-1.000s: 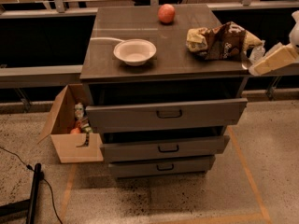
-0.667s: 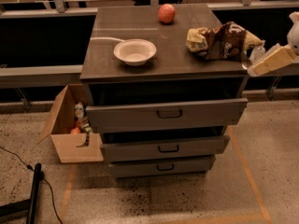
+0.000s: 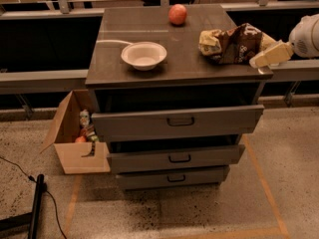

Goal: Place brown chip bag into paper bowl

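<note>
The brown chip bag (image 3: 233, 44) lies crumpled on the right side of the dark cabinet top (image 3: 189, 66), its pale yellow end to the left. The white paper bowl (image 3: 143, 55) stands empty on the left side of the top, about a bowl's width from the bag. My gripper (image 3: 258, 61) reaches in from the right edge of the view, cream-coloured, its tip at the bag's right end by the cabinet's front right corner. It holds nothing that I can see.
A round red-orange fruit (image 3: 177, 14) sits at the back of the top. The three drawers (image 3: 179, 121) below are pulled out a little. An open cardboard box (image 3: 75, 138) with small items stands on the floor at the left. A black cable (image 3: 35, 203) lies at the lower left.
My gripper has moved a little left and down, closer to the chip bag's right end. The bag, bowl and fruit have not moved.
</note>
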`<state>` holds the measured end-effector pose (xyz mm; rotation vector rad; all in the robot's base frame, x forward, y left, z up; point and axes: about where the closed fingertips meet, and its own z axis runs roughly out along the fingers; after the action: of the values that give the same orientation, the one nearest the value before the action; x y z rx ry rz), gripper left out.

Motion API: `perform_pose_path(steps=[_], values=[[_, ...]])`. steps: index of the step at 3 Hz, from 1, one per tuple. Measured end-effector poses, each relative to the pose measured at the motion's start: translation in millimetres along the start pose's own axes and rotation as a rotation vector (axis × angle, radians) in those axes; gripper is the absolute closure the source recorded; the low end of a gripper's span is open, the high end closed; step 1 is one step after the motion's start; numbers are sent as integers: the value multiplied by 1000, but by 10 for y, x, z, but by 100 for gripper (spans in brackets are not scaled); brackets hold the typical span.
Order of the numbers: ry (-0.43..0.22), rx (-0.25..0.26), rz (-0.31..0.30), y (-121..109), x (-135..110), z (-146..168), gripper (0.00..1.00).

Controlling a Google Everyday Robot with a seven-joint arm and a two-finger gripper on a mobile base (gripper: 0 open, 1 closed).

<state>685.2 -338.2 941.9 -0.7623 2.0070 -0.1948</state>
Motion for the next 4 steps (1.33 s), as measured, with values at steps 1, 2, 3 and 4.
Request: perform_pose_path(steps=[1,2,3,4], values=[[-39,22,67,-144,-28,376,0],[-49,33,119,-259,-12,661,0],[-55,20,148,-295,60,918,0],[-59,13,164,-348,174,1140,18]])
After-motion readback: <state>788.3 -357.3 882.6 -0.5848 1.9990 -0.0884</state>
